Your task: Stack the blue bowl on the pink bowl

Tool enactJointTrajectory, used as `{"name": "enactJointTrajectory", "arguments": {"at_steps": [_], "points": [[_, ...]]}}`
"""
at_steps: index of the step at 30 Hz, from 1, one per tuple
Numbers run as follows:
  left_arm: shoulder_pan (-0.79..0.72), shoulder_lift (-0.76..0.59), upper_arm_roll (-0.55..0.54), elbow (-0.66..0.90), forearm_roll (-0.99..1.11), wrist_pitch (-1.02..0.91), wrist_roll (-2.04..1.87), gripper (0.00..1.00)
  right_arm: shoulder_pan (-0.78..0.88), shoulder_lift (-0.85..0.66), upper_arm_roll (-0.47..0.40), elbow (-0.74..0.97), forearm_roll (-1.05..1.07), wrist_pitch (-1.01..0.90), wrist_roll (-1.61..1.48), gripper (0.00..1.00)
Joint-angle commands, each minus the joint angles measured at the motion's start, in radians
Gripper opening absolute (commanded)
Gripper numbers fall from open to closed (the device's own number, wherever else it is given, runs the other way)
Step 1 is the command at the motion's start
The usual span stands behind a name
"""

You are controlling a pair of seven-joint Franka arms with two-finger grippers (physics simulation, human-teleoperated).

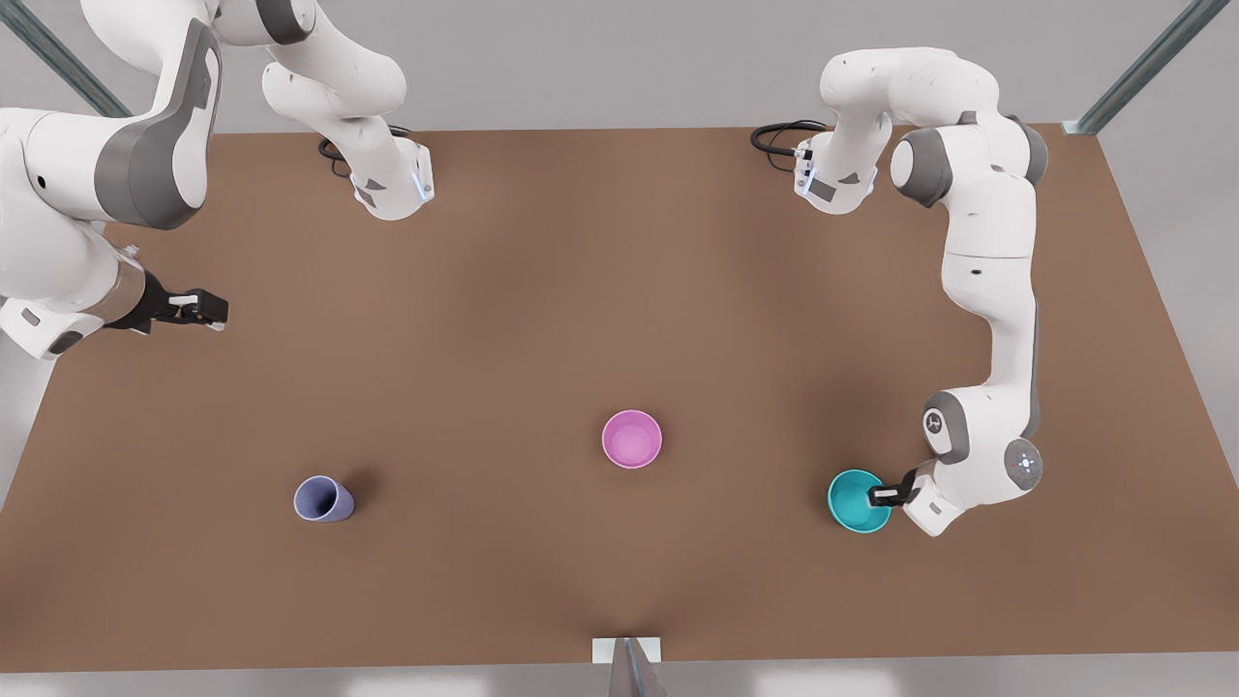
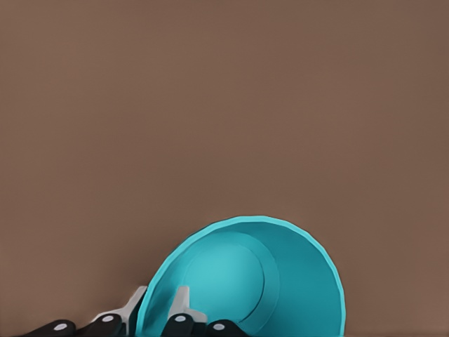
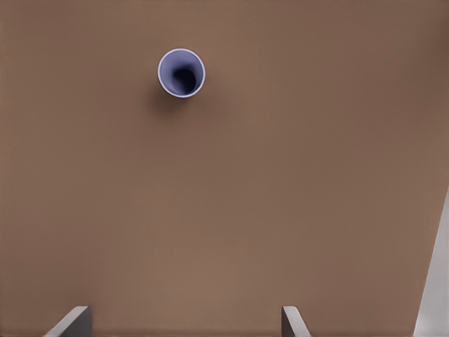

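Item: small round glossy teal plastic bowl (image 1: 858,500), on the brown desk (image 1: 619,290) at the front view's right. Your left gripper (image 1: 883,497) straddles its rim; in the left wrist view one finger (image 2: 181,302) sits inside the wall and the other outside, pinching it. That rim hold likely suits a lift, since the bowl (image 2: 245,281) is too wide to span.

Item: small round plain pink plastic bowl (image 1: 631,439), mouth up at mid-desk, well apart from the teal one. It is the target, nothing in it.

Item: narrow lavender-blue plastic cup (image 1: 323,500), toward the front view's left, not part of your task.

Item: right gripper (image 1: 198,310), waiting high at the front view's left edge. The right wrist view shows what the front view cannot settle: its fingers (image 3: 70,323) spread wide, holding nothing, with the cup (image 3: 181,72) below on the desk.
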Motion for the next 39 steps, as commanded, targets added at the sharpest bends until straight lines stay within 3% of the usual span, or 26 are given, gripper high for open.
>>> {"name": "enactJointTrajectory", "arguments": {"at_steps": [1,6,9,15,21,39], "points": [[-0.008,0.0,0.0,0.001,-0.005,0.009,-0.013,0.21,0.0,-0.001,0.0,0.0,0.001,0.001,-0.026,1.0],[-0.011,-0.027,0.001,0.008,0.012,-0.014,-0.083,0.21,-0.001,0.0,0.0,0.0,0.001,0.004,-0.027,1.0],[-0.043,-0.032,0.003,0.108,0.017,-0.203,-0.192,0.21,0.0,0.0,0.0,0.0,0.001,0.004,-0.027,1.0],[-0.314,-0.035,0.0,0.169,0.006,-0.259,-0.705,0.21,-0.001,0.0,-0.002,0.002,0.001,0.004,-0.029,1.0],[-0.334,-0.049,-0.149,0.205,-0.003,-0.31,-0.959,0.21,-0.001,0.0,-0.002,0.0,0.001,0.004,-0.03,1.0],[-0.436,0.02,-0.16,0.212,0.031,-0.131,-0.998,0.21,-0.001,0.002,-0.002,0.0,0.001,0.006,-0.032,1.0]]}}
